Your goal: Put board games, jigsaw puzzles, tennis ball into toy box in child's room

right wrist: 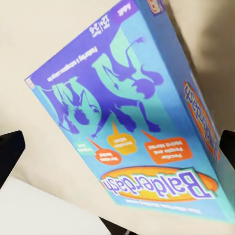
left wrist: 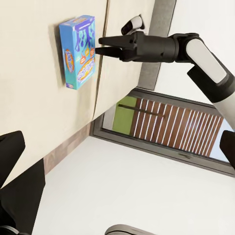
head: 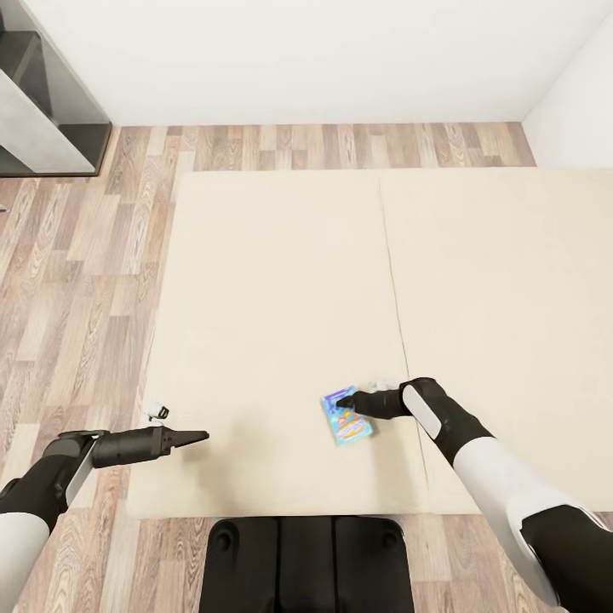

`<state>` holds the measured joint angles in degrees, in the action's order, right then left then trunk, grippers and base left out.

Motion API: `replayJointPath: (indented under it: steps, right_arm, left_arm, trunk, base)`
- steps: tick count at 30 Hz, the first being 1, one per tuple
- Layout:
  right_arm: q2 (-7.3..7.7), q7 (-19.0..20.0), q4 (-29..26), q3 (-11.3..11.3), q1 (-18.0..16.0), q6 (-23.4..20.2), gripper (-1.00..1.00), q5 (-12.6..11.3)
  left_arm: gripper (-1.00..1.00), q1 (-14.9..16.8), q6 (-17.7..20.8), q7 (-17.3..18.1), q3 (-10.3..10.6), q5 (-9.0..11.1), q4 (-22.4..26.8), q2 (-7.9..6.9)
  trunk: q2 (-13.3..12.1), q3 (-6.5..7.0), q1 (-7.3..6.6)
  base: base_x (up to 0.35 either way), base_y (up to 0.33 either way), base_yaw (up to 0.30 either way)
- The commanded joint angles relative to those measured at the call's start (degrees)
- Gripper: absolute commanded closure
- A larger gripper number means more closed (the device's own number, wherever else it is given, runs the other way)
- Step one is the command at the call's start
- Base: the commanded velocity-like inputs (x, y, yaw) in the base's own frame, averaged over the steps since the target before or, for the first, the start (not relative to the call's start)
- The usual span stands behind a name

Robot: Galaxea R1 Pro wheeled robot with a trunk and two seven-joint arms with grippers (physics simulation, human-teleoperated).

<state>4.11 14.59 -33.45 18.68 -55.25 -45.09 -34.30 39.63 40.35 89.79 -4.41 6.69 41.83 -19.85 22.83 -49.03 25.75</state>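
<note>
Blue Balderdash board game [head: 347, 416]: 1 box flat on the cream bed [head: 272, 281], long axis running away from the robot. Right gripper [head: 344, 400] touching its far end, nearer arm; its jaws are parted. Left gripper [head: 201, 437] well apart, fingers wide open, empty.

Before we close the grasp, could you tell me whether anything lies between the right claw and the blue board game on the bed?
Nothing visible does: the right claw is right at the blue board game, which lies alone on the bed.

White walls [head: 298, 60], wood-plank floor [head: 77, 281], grey shelving unit [head: 42, 111] in the corner.
</note>
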Motion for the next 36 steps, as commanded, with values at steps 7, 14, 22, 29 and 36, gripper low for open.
replayJointPath:
  steps: [7, 14, 22, 29, 36]
  right_arm:
    - [0.16, 0.62, -0.04, 0.23, 0.01, 0.24, -1.0, 0.38]
    - [0.47, 0.59, -0.05, 0.28, 0.09, 0.76, -1.0, 0.72]
    - [0.34, 0.14, -0.27, 0.31, -0.16, 1.57, -1.0, 1.11]
    - [0.4, 0.4, -0.24, 0.32, -0.19, 3.31, -1.0, 0.74]
    - [0.37, 0.46, -0.22, 0.38, -0.13, 3.66, -1.0, 0.58]
  left_arm:
    - [-1.0, 0.01, 0.61, 0.21, 0.01, -0.01, 0.01, -0.01]
    - [-1.0, 0.01, 0.61, 0.21, 0.01, -0.01, 0.01, -0.01]
    - [-1.0, 0.01, 0.61, 0.21, 0.01, -0.01, 0.01, -0.01]
    - [-1.0, 0.01, 0.61, 0.21, 0.01, -0.01, 0.01, -0.01]
    - [-1.0, 0.01, 0.61, 0.21, 0.01, -0.01, 0.01, 0.02]
  trunk:
    - [0.09, -0.06, 0.03]
    - [0.09, -0.06, 0.03]
    - [0.09, -0.06, 0.03]
    - [0.09, -0.06, 0.03]
    - [0.09, -0.06, 0.03]
  base:
    - [0.0, 0.0, 0.0]
    - [0.0, 0.0, 0.0]
    - [0.0, 0.0, 0.0]
    - [0.0, 0.0, 0.0]
    - [0.0, 0.0, 0.0]
